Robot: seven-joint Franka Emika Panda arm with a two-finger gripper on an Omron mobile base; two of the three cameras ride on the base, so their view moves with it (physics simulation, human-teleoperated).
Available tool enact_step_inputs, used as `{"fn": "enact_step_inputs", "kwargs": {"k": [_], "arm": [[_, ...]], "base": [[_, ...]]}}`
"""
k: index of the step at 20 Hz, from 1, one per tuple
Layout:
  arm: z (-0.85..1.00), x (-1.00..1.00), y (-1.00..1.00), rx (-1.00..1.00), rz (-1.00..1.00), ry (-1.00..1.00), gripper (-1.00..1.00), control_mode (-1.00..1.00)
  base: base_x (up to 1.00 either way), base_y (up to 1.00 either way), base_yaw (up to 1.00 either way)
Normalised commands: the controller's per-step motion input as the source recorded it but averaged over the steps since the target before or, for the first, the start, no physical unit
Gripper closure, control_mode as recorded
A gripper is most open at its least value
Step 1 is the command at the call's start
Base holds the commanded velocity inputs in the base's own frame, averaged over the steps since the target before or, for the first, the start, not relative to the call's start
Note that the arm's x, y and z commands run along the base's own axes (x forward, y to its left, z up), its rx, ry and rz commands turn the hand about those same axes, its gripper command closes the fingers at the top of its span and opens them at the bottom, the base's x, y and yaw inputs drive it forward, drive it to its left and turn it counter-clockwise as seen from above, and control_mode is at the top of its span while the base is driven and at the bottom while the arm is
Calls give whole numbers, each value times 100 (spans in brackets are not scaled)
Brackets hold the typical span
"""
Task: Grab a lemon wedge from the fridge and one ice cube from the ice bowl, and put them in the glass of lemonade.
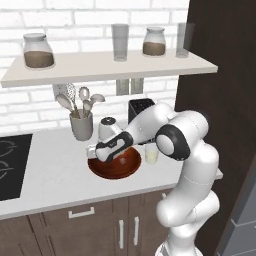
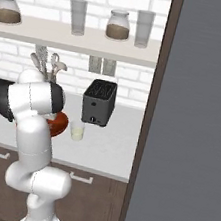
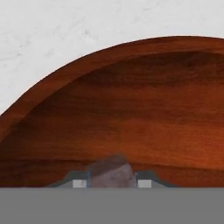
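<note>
In the hand view the pincer (image 3: 112, 183) sits low inside the ice bowl (image 3: 131, 113), its tips pinching the pale ice cube (image 3: 111, 173) from both sides, ready for lifting. The cube's lower half is cut off. Just beyond the bowl on the worktop (image 1: 55, 170) waits the glass of lemonade (image 1: 151, 153); no lemon wedge is discernible.
</note>
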Motion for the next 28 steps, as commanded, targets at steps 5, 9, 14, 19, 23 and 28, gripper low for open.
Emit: {"fn": "enact_step_inputs", "kwargs": {"k": [5,9,14,19,23,28], "arm": [[50,-21,0,-4,0,-3,100,-100],[96,-68,-15,0,0,-7,100,-100],[83,-73,-48,0,-1,0,100,-100],[74,-30,-76,0,0,0,100,-100],[47,-7,-100,0,0,-4,100,-100],[18,0,-100,0,0,-3,100,-100]], "base": [[0,0,0],[0,0,0],[0,0,0],[0,0,0],[0,0,0],[0,0,0]]}}
